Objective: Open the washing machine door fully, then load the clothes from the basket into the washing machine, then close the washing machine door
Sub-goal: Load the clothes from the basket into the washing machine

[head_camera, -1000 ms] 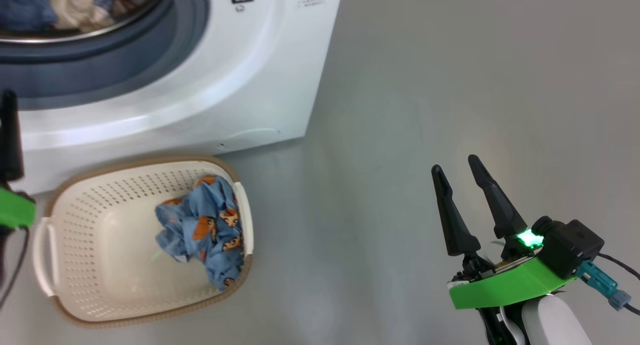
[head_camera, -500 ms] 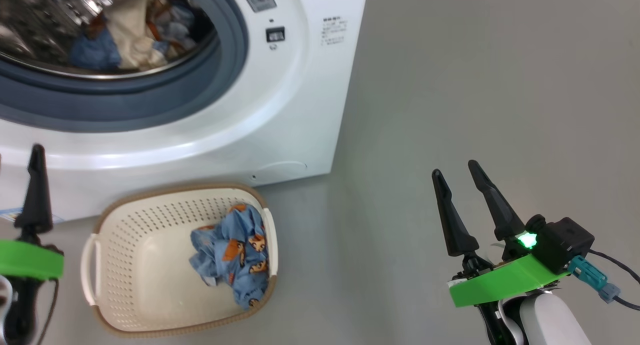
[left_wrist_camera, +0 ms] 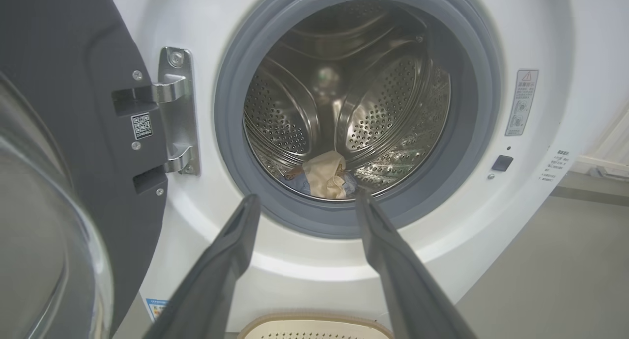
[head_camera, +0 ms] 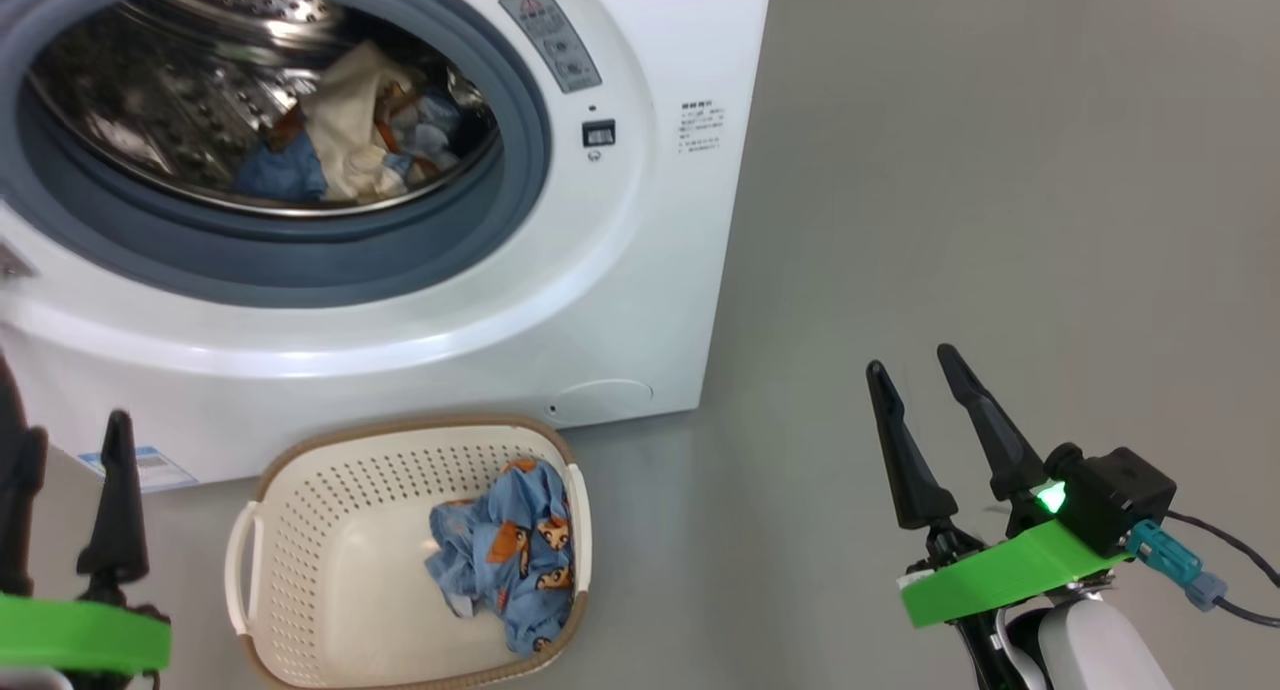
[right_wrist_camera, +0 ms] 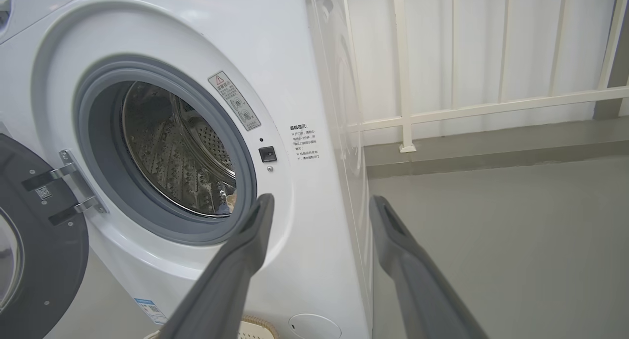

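- The left fingers (left_wrist_camera: pixel 231 250) stand spread and empty, aimed at the open drum (left_wrist_camera: pixel 295 123); the right fingers (head_camera: pixel 905 460) are spread and empty too, over bare floor (head_camera: pixel 1000 220), well apart from the load.
- The clothes (head_camera: pixel 505 560) left to load are a crumpled blue printed bundle against the right wall of the basket (head_camera: pixel 330 530), on the floor just before the washing machine (head_camera: pixel 650 300); blue and beige pieces (head_camera: pixel 340 155) already lie in the drum.
- I'd judge the bundle soft, light and floppy; it will sag and trail, so pinch deep into a thick fold on top, not a loose edge.
- The door (left_wrist_camera: pixel 64 83) hangs wide on its metal hinge (left_wrist_camera: pixel 177 108); it looks stiff and heavy.
- Writing: a warning-triangle sticker (head_camera: pixel 550 40) beside the opening; a square code sticker (left_wrist_camera: pixel 141 125) on the door; a blue label (head_camera: pixel 140 465) low on the front; small print (head_camera: pixel 700 125); none of it is readable, and I see no brand.
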